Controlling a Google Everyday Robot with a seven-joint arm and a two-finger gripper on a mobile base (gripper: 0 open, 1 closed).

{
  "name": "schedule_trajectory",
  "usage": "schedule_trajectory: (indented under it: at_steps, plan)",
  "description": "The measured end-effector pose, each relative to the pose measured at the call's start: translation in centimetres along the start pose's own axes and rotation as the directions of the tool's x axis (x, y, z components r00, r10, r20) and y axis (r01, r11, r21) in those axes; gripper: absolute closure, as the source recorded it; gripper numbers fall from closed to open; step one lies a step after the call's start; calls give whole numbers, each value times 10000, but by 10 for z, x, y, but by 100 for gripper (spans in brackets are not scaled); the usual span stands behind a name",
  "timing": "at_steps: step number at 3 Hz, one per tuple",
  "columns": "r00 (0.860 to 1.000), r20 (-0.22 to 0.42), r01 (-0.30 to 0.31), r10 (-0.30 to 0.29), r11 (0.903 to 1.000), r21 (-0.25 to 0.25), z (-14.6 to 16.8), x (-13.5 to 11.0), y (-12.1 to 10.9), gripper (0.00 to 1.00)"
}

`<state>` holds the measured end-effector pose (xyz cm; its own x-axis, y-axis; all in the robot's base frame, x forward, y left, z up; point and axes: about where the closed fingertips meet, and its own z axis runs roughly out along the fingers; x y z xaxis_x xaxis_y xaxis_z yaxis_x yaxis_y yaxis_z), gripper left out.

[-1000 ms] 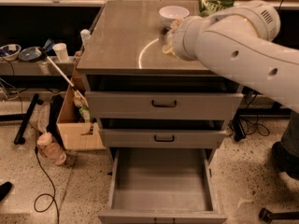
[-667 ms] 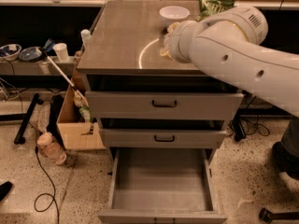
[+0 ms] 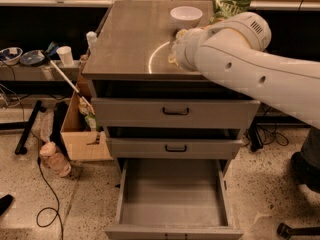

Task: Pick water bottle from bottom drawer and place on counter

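Grey metal and bare, the bottom drawer (image 3: 172, 194) stands open nearest us with no water bottle in view, so we judge the pick done and the placing left; farther off the gripper (image 3: 176, 48) hangs over the worktop (image 3: 130, 39), and we cannot tell how its jaws stand.

Gripper (image 3: 176, 48) over the counter (image 3: 131, 34), bottom drawer (image 3: 172, 196) open

The gripper sits at upper centre of the frame, beside the counter's bright arc (image 3: 152, 59) and just below a white bowl (image 3: 186, 17); the drawer gapes at lower centre.
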<state>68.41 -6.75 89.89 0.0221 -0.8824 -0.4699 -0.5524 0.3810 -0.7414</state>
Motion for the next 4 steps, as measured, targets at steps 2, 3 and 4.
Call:
schedule_trajectory:
  at_steps: [2,3,4]
  plan:
    - [9996,-207,-194,195,9998,59,35,5,-2,100]
    - [9992,-339,-181,194,9992,368,59,8,-15,100]
    - [9977,-666,-67,100,9988,485,87,14,-21,98]
